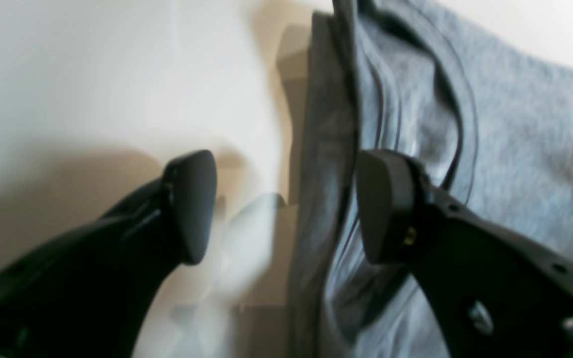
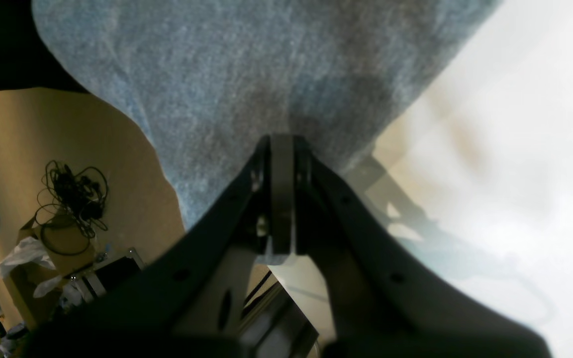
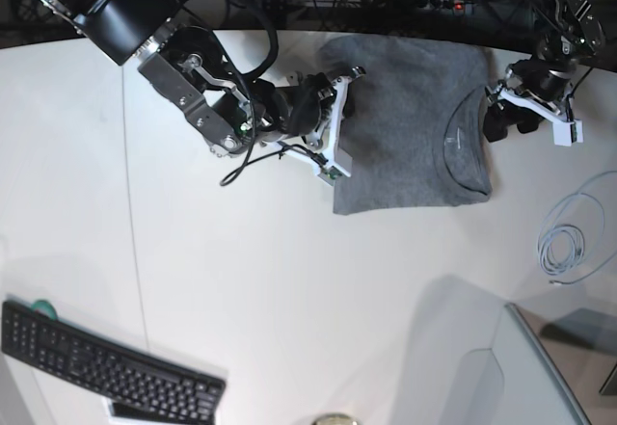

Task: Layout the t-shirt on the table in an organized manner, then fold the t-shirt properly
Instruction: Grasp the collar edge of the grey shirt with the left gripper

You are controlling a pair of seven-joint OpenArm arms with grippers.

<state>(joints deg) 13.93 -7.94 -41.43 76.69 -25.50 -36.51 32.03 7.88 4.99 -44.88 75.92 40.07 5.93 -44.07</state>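
Jaws on the left gripper (image 1: 286, 209) gape wide, straddling the t-shirt (image 1: 465, 149) collar edge, gripping nothing. Right wrist view: right gripper (image 2: 281, 194) clamped tight on the hem (could drag it crooked). Base view: shirt folded on the table (image 3: 289, 271)

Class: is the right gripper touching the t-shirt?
Touching. The right wrist view shows the right gripper shut on the t-shirt, with grey cloth pinched between its fingertips.

The left gripper (image 1: 286, 206) was held with jaws spread wide; the right gripper (image 2: 281, 144) was clamped tight.
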